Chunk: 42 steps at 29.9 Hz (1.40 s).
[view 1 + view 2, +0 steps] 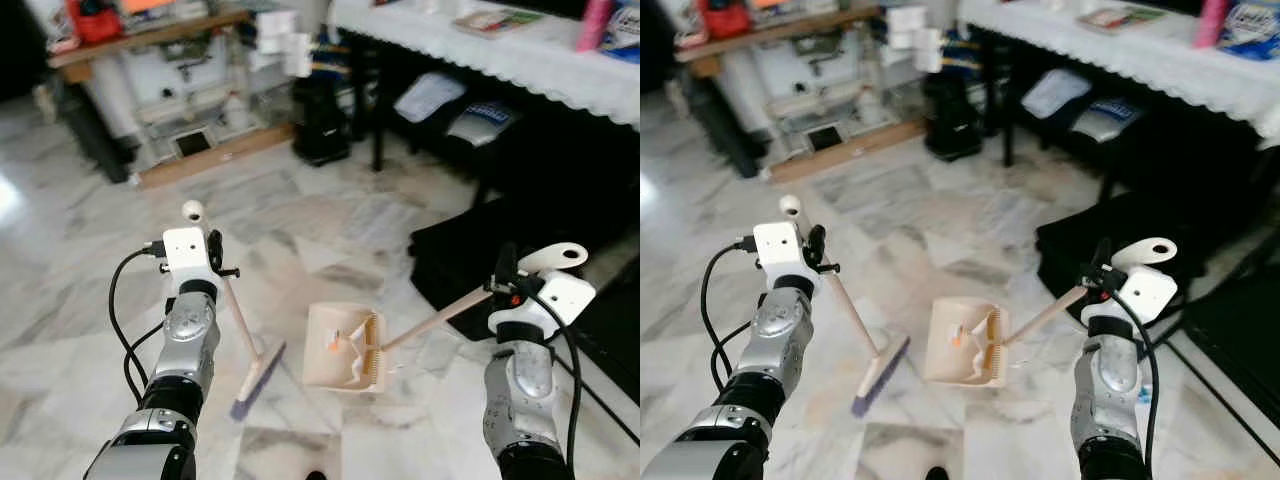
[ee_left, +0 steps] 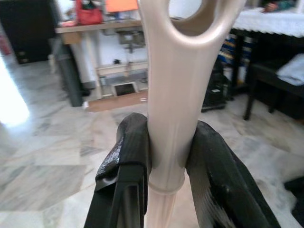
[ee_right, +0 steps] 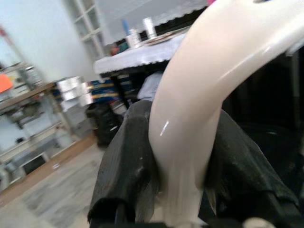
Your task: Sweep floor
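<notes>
Standing over the marble floor, the robot has both arms out in front. Its left claw is clamped tight on the cream handle of a small broom, the two black fingers pressing either side of the handle just under its hanging loop. The broom slants down from there, with its purple bristle head resting on the floor just left of the dustpan. The right claw is closed around the curved end of the dustpan's long handle, which runs down and to the left to the cream pan sitting on the floor between the arms. A few scraps with a spot of orange lie inside the pan. Beyond the right arm a black bag lies on the floor. Farther back a table with a white lace cloth stands on the right, and a wooden-topped work table on the left.
</notes>
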{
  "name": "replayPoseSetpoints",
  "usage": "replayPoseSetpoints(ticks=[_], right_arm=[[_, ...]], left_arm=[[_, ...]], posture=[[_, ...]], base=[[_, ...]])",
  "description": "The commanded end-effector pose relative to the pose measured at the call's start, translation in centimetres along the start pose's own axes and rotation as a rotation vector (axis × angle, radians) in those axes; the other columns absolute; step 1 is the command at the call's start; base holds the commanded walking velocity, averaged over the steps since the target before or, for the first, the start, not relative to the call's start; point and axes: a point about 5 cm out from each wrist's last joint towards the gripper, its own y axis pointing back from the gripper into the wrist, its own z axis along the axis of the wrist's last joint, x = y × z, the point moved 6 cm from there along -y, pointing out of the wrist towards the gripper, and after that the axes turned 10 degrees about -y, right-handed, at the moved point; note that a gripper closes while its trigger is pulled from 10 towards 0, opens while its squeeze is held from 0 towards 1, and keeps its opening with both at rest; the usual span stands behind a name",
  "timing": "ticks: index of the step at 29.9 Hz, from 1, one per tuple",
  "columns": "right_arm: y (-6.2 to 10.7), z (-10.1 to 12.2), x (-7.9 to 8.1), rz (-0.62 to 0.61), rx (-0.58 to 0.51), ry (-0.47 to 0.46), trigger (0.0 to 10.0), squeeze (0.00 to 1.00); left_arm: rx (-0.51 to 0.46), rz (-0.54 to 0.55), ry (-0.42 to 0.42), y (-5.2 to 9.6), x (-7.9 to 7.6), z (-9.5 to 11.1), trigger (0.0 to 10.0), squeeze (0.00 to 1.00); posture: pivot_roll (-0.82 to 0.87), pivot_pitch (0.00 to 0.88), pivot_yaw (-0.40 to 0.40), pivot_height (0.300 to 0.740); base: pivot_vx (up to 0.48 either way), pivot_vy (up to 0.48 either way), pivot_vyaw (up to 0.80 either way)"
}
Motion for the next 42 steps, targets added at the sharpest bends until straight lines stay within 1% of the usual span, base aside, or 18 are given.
replayPoseSetpoints(ticks=[1,5,13,17,19,20,27,35,38,42], right_arm=[[-0.4,1.0,1.4,0.044,-0.041,-0.012,10.0,0.00],[-0.4,1.1,1.6,0.050,-0.038,-0.012,10.0,0.00],[-0.4,1.2,1.7,0.052,-0.040,-0.022,10.0,0.00],[-0.4,1.2,1.8,0.056,-0.037,-0.025,10.0,0.00],[-0.5,1.1,1.7,0.054,-0.029,-0.037,10.0,0.00],[-0.6,1.1,1.7,0.053,-0.025,-0.049,10.0,0.00],[-0.9,1.3,1.4,0.051,-0.026,-0.044,10.0,0.00],[-1.2,1.3,1.3,0.056,-0.014,-0.044,10.0,0.00],[-1.4,1.5,0.9,0.058,-0.011,-0.027,10.0,0.00],[-1.5,1.7,1.0,0.067,-0.016,-0.008,10.0,0.00]], left_arm=[[-0.072,0.024,-0.002,-0.3,0.7,1.7,10.0,0.00],[-0.076,0.023,-0.007,0.0,0.7,1.6,10.0,0.00],[-0.075,0.025,-0.011,0.0,0.7,1.7,10.0,0.00],[-0.074,0.037,-0.014,0.1,1.0,1.7,10.0,0.00],[-0.070,0.055,-0.014,0.1,1.5,1.6,10.0,0.00],[-0.071,0.061,-0.014,0.1,1.5,1.6,10.0,0.00],[-0.075,0.072,-0.016,0.2,1.7,1.7,10.0,0.00],[-0.062,0.094,0.009,0.3,2.0,1.4,10.0,0.00],[-0.064,0.098,0.008,0.2,2.0,1.6,10.0,0.00],[-0.065,0.096,0.007,0.2,2.0,1.6,10.0,0.00]], posture=[[-0.12,0.000,0.088,0.740],[-0.13,0.000,0.089,0.740],[-0.13,0.000,0.090,0.740],[-0.12,0.000,0.086,0.740],[-0.12,0.000,0.080,0.740],[-0.12,0.000,0.077,0.740],[-0.11,0.000,0.069,0.740],[-0.11,0.000,0.061,0.740],[-0.10,0.000,0.061,0.740],[-0.11,0.000,0.063,0.740]], base=[[0.000,0.000,0.79],[0.000,0.000,0.79],[0.000,0.000,0.79],[0.000,0.000,0.79],[0.000,0.000,0.61],[0.000,0.000,0.00],[0.000,0.000,0.00],[0.000,0.000,0.00],[0.000,0.292,0.00],[0.000,0.292,0.00]])
